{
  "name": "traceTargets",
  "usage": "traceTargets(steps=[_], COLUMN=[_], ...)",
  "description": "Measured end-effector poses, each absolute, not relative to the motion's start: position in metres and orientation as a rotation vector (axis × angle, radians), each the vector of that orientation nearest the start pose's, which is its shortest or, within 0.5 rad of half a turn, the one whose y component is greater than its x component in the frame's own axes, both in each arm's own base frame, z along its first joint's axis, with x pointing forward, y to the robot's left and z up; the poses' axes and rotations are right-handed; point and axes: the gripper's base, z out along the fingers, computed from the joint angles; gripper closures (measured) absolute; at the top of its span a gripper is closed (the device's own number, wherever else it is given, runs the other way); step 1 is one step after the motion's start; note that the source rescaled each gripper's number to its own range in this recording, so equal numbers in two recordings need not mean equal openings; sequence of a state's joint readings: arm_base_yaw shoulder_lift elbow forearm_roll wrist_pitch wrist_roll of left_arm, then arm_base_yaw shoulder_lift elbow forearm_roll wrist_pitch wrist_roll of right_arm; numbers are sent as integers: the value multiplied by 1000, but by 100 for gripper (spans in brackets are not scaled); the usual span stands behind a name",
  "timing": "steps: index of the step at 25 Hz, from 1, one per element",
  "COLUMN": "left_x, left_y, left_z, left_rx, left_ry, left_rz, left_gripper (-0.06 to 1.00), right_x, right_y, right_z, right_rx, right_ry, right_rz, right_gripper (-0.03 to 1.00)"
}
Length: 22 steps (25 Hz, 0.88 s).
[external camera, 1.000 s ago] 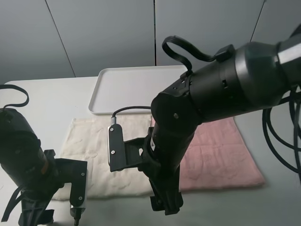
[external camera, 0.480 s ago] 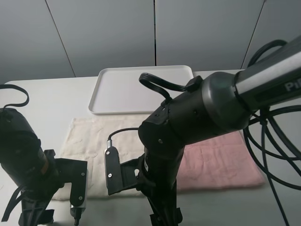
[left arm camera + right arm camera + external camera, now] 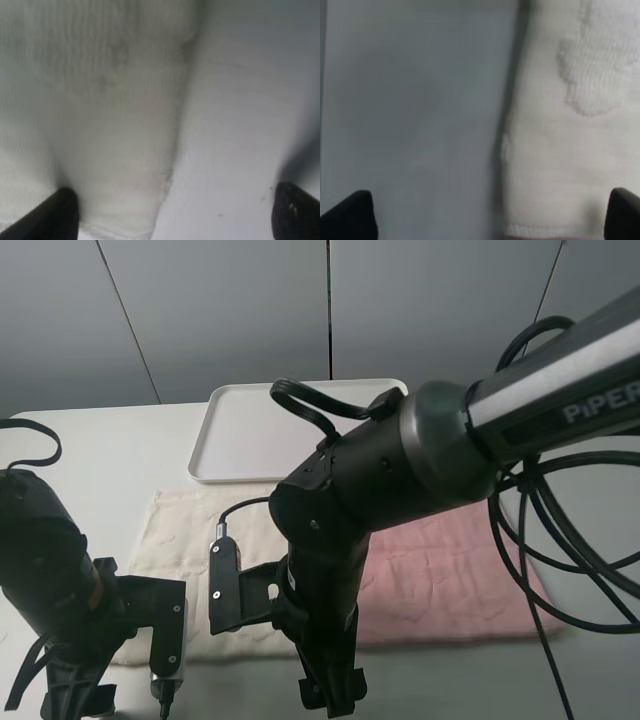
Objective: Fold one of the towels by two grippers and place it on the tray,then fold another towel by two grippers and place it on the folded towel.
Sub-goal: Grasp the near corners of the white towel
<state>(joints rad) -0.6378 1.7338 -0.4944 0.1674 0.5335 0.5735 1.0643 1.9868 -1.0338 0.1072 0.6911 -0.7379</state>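
Note:
The cream towel (image 3: pixel 190 530) lies flat on the table, just in front of the white tray (image 3: pixel 262 425). The pink towel (image 3: pixel 450 560) lies flat to its right, partly hidden by the right arm. My left gripper (image 3: pixel 110 698) hangs open low over the cream towel's near left corner. In the left wrist view, the left gripper (image 3: pixel 175 214) straddles the cream towel's (image 3: pixel 100 125) edge. My right gripper (image 3: pixel 330 695) stands open at the towel's near right corner. The right wrist view shows the right gripper (image 3: pixel 487 215) open across the cream towel's (image 3: pixel 570 125) near edge. Neither holds anything.
The pale table (image 3: pixel 110 455) runs left of the towels, and a grey panelled wall stands behind the empty tray. Black cables (image 3: pixel 560 540) loop from the right arm over the table's right side and the pink towel's far corner.
The right arm has swung left and down, carrying its gripper from the gap between the towels to the cream towel's near right corner. The left arm has stayed still.

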Motion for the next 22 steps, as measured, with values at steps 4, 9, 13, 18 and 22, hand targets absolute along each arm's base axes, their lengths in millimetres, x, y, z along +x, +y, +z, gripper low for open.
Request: traceTargets(steps=[4,9,13,18,22], left_x=[162,162,162,162,162], left_y=[-111,-111,-111,-111,-111], left_z=[85,85,85,85,85], left_rx=[2042,2042,2040,2039,2040], left_ry=[2529,2529,2531,2530,2531], left_rz=[131,131,131,131,131], left_gripper=[-6,-6,-6,-6,-6], right_x=[154,154,154,155,155], right_y=[290,290,291,292,293], right_z=[92,90,87,85,85], right_rx=[-2397,-2400,-2405,-2407,-2385], right_ry=[2076,2083,2087,2098,2119], right_rz=[93,91,89,87,81], right_gripper=[-1,-1,-1,-1,-1])
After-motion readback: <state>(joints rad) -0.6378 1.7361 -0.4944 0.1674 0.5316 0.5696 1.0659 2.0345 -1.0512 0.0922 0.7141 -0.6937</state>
